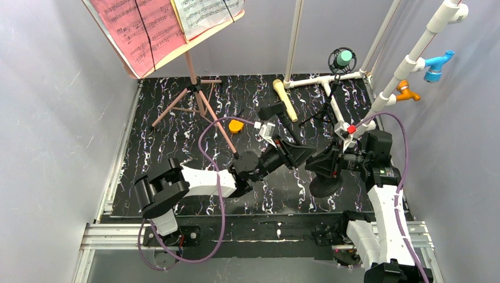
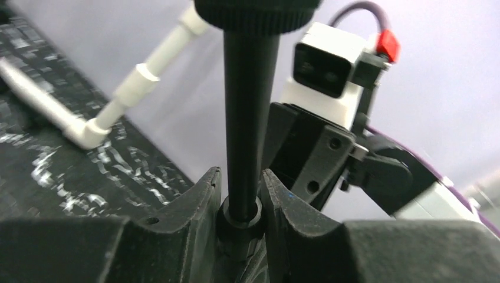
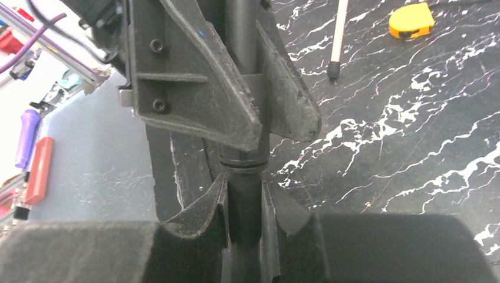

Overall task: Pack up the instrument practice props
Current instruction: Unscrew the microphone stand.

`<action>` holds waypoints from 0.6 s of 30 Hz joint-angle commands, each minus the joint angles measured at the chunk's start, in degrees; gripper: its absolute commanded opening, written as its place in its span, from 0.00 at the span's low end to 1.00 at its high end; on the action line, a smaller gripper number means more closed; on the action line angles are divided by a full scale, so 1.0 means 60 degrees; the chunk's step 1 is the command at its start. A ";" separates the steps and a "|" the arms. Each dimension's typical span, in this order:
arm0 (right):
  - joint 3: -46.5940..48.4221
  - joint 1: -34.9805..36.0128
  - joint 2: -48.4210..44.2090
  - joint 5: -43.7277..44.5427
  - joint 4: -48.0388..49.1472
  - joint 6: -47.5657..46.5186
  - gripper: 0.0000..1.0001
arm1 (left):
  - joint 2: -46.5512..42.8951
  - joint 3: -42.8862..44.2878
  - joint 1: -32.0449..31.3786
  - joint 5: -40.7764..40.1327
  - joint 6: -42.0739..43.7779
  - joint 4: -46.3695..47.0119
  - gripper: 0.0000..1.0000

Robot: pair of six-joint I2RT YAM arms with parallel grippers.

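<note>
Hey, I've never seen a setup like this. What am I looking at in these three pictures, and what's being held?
These are two robot arms bolted at the near edge of a table. The wide picture looks down from above and behind them. The other two come from a small camera on each wrist, so each shows its own pincer up close.

On the black marbled top stand a pink music stand with printed sheets and a white pipe frame. A beige toy microphone and a yellow tape measure lie flat. A teal microphone appears to top a black tripod, separate from a black stand with a round base.

The left pincer and right pincer are both closed on that stand's black pole, close together along it.
</note>
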 commanded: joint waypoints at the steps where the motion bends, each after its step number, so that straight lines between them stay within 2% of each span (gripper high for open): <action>1: 0.0602 -0.0045 0.0272 0.1300 0.0584 0.0471 0.01 | -0.1207 0.0431 -0.0796 -0.3707 -0.0247 -0.2806 0.00; 4: 0.0789 -0.0041 0.0465 0.1748 0.0461 0.0422 0.01 | -0.1363 0.0811 -0.0895 -0.4193 -0.0911 -0.3958 0.00; 7: 0.1145 -0.0051 0.0604 0.2289 -0.0199 -0.0136 0.01 | -0.1829 0.1606 -0.0915 -0.4474 -0.1828 -0.6684 0.00; 12: 0.1479 -0.0046 0.0603 0.3401 -0.0783 -0.0788 0.01 | -0.2201 0.2346 -0.0929 -0.4678 -0.3865 -0.9249 0.00; 16: 0.1541 -0.0052 0.0578 0.4137 -0.1037 -0.1167 0.01 | -0.1890 0.3755 -0.0959 -0.4673 -0.5348 -1.2003 0.00; 18: 0.1505 -0.0051 0.0557 0.4218 -0.1084 -0.1280 0.01 | -0.1579 0.4824 -0.0959 -0.4625 -0.5624 -1.3687 0.00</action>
